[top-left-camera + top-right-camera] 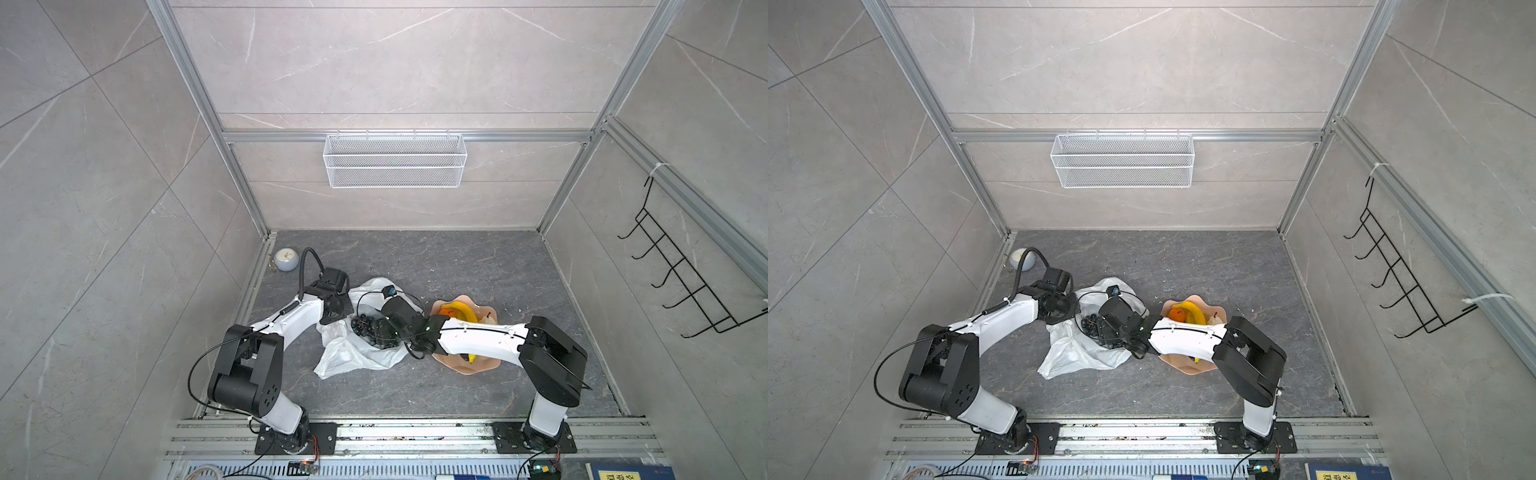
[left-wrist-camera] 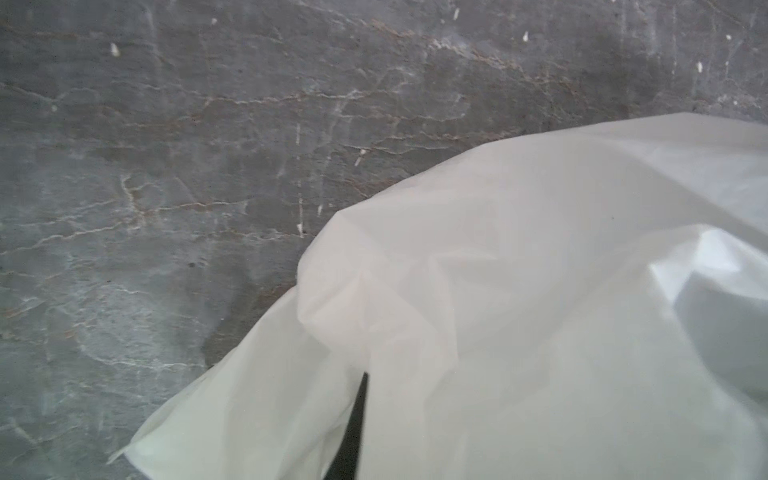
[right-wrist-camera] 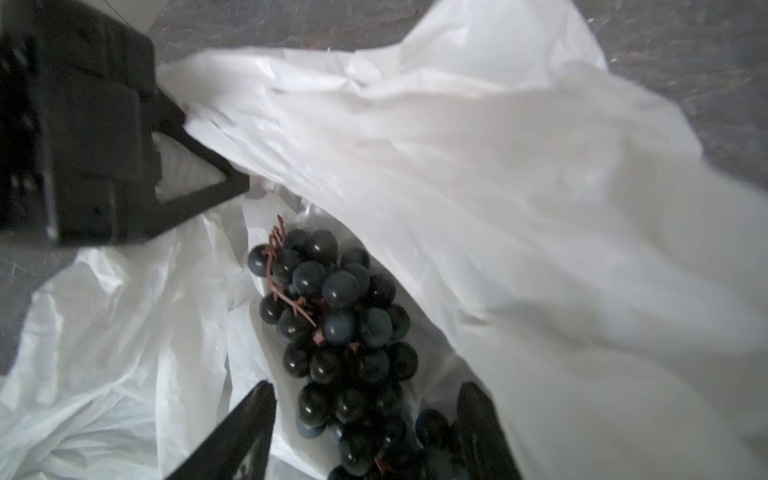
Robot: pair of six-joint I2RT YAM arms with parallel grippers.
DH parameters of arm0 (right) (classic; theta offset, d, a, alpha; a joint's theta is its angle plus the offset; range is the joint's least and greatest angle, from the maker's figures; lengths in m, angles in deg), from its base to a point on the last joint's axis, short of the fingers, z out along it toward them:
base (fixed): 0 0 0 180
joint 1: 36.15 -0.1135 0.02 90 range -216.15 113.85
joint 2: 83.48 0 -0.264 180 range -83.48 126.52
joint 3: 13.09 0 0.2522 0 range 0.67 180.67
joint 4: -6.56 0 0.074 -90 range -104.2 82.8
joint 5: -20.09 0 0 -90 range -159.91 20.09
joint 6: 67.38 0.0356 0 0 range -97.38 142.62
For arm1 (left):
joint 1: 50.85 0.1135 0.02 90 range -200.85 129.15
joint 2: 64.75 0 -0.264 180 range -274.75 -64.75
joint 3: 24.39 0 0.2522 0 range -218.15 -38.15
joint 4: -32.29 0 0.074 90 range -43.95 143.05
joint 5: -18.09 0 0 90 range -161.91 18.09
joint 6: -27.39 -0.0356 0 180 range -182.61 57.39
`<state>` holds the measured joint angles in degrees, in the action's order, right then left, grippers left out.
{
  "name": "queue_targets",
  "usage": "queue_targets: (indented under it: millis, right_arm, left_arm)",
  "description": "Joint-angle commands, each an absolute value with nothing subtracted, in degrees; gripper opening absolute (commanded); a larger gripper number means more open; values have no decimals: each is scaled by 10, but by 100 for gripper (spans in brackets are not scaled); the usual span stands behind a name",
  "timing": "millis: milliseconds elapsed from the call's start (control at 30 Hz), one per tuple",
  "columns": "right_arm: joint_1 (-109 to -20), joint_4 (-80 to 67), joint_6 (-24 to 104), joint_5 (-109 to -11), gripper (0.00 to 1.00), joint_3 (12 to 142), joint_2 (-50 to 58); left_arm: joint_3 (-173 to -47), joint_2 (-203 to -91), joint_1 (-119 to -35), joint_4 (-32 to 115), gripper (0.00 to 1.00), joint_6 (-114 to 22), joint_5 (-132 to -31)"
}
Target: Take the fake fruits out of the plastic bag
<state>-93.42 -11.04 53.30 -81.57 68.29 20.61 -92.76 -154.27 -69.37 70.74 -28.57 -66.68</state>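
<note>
The banana (image 1: 1194, 311), orange (image 1: 1178, 316) and pear (image 1: 1214, 319) already lay on the pink plate (image 1: 482, 365), leaving only the grape bunch (image 3: 332, 316) visible inside the plastic bag (image 3: 498, 187), straddled by the spread right claw (image 3: 365, 395) while the left claw (image 3: 235, 183) pinched the bag's rim.

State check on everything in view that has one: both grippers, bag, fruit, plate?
left gripper: shut on the bag rim
right gripper: open, in the bag mouth, a finger either side of the grapes
bag: crumpled, mouth open
grapes: in the bag, not gripped
plate: loaded with banana, orange, pear
</note>
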Motion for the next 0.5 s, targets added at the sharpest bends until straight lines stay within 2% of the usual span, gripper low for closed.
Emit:
queue_targets:
  millis: [0, 233, 467]
  right_arm:
    - [-923, -164, 551, -844, 71, 737, 232]
    - [-914, -174, 560, -794, 67, 780, 278]
    - [-882, -237, 590, -851, 69, 809, 305]
  left_arm:
    - [-948, -1554, -701, 715, 0, -297, -683]
    - [-965, -1561, -710, 727, 0, -287, -687]
    - [-963, -1558, -717, 729, 0, -283, -683]
